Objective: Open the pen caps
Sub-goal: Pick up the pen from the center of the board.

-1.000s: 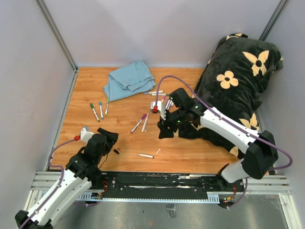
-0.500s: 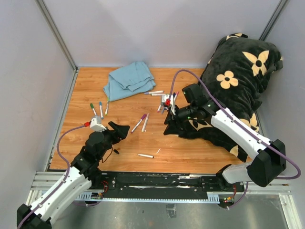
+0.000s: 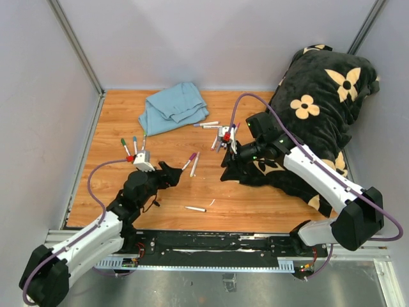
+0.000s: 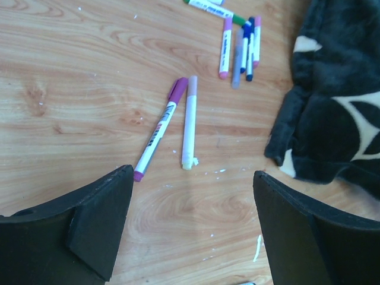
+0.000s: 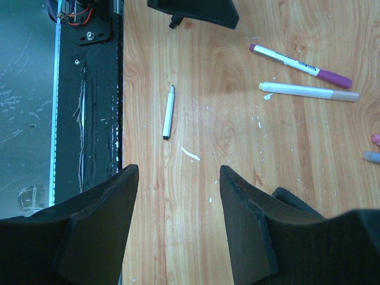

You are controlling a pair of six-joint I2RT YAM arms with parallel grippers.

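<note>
Two markers lie side by side mid-table: one with a purple cap (image 4: 177, 91) and a pale lilac one (image 4: 189, 122); both show from above (image 3: 189, 164). My left gripper (image 4: 193, 173) hovers just short of them, open and empty, seen from above (image 3: 171, 175). Several capped markers (image 4: 240, 47) lie bunched by the pillow. Three more markers (image 3: 132, 147) rest at the left. A loose white marker (image 5: 168, 113) lies near the front edge. My right gripper (image 5: 178, 169) is open over bare wood beside the pillow, holding nothing (image 3: 226, 170).
A black flower-print pillow (image 3: 319, 96) fills the right side, its edge close to the right fingers. A blue cloth (image 3: 172, 107) lies crumpled at the back. The black rail (image 3: 211, 246) runs along the near edge. Grey walls enclose the table.
My left gripper has moved forward and right toward the two side-by-side markers, opening wider. The right gripper shifted right toward the pillow, then stayed put.
</note>
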